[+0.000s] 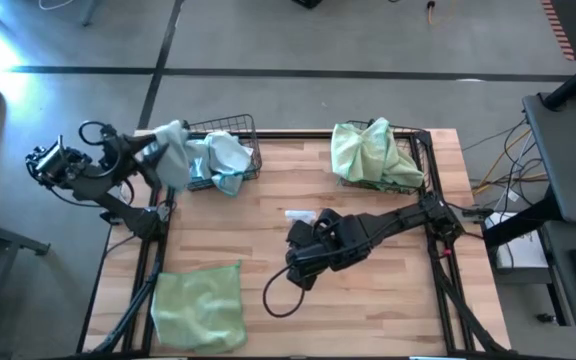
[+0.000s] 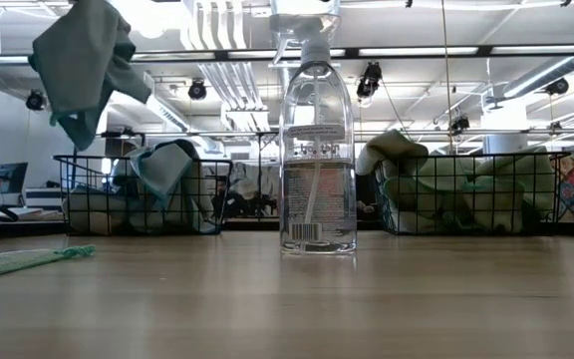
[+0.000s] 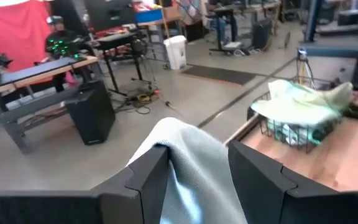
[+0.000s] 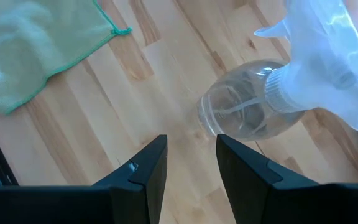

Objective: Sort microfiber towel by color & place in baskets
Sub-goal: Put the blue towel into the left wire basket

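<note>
My left gripper (image 1: 158, 150) is at the table's far left corner, shut on a light blue towel (image 1: 175, 148) that hangs high over the left end of the left basket (image 2: 143, 194). That black mesh basket (image 1: 230, 158) holds more light blue towels. The right basket (image 1: 423, 150) holds pale green towels (image 1: 373, 155). One pale green towel (image 1: 200, 305) lies flat on the table's near left part. My right gripper (image 4: 191, 146) hovers open over the table's middle, pointing down, touching nothing. My left gripper pinches the light blue towel between its two fingers (image 3: 148, 174), on a bunched fold (image 3: 188, 146) at its top; several layers, it seems. The towel is lifted clear and hangs slack below the fingers (image 2: 83, 60), above the basket's rim.
A clear spray bottle (image 2: 317, 150) stands upright at the table's middle, just beyond my right gripper (image 1: 303, 262), and shows close in the right wrist view (image 4: 247, 115). A black cable loops out from the right arm's wrist, above the wood. Bare wood lies at near right.
</note>
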### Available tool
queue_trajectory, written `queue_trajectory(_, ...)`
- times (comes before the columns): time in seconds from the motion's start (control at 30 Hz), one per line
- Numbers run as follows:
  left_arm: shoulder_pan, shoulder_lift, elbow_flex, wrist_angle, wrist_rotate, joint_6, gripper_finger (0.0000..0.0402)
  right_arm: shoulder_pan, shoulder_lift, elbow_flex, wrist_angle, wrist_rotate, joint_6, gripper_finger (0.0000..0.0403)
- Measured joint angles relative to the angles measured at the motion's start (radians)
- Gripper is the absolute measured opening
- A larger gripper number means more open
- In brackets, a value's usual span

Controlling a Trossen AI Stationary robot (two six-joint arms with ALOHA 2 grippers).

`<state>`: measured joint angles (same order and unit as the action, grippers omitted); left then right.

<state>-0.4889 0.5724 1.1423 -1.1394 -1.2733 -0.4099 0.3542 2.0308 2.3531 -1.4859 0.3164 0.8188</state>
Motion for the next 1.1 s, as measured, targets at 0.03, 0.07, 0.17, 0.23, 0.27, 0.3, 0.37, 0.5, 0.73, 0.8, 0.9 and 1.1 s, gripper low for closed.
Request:
queue_trajectory(0.03, 0.000, -0.001, 0.000, -0.002, 0.007, 0.011, 0.0153, 0.000, 0.000, 0.000, 0.003, 0.000, 0.000, 0.0134)
queue_trajectory(0.07, 0.000, -0.005, 0.000, -0.006, 0.008, 0.016, 0.0153, -0.001, 0.000, 0.000, 0.004, 0.000, 0.000, 0.0134)
queue_trajectory(0.17, 0.000, -0.021, 0.000, -0.051, 0.025, 0.017, 0.0153, -0.002, 0.000, 0.000, 0.004, 0.000, 0.000, 0.0134)
queue_trajectory(0.23, 0.000, -0.036, 0.001, -0.091, 0.068, 0.016, 0.0153, -0.002, 0.000, 0.000, 0.004, 0.000, 0.000, 0.0134)
queue_trajectory(0.27, 0.000, -0.045, 0.001, -0.113, 0.094, 0.016, 0.0153, -0.002, 0.000, 0.000, 0.004, 0.000, 0.000, 0.0134)
queue_trajectory(0.3, 0.000, -0.053, 0.001, -0.133, 0.117, 0.014, 0.0153, -0.002, 0.000, 0.000, 0.004, 0.000, 0.000, 0.0134)
queue_trajectory(0.37, 0.000, -0.065, 0.001, -0.169, 0.140, 0.008, 0.0153, -0.001, 0.000, 0.000, 0.004, 0.000, 0.000, 0.0134)
queue_trajectory(0.5, 0.000, -0.079, 0.001, -0.189, 0.136, 0.027, 0.0153, -0.001, 0.000, 0.000, 0.007, -0.001, 0.004, 0.0134)
queue_trajectory(0.73, 0.000, -0.083, 0.002, -0.188, 0.229, 0.280, 0.0153, -0.004, 0.000, -0.001, 0.012, -0.001, 0.005, 0.0134)
queue_trajectory(0.8, 0.000, -0.079, 0.002, -0.187, 0.237, 0.342, 0.0153, -0.004, 0.000, -0.001, 0.012, -0.001, 0.003, 0.0134)
queue_trajectory(0.9, 0.000, -0.077, 0.002, -0.186, 0.238, 0.389, 0.0153, -0.004, 0.000, -0.001, 0.010, -0.001, 0.003, 0.0134)
queue_trajectory(1.1, 0.000, -0.088, 0.002, -0.188, 0.221, 0.363, 0.0153, -0.006, 0.000, -0.001, 0.003, -0.001, 0.000, 0.0134)
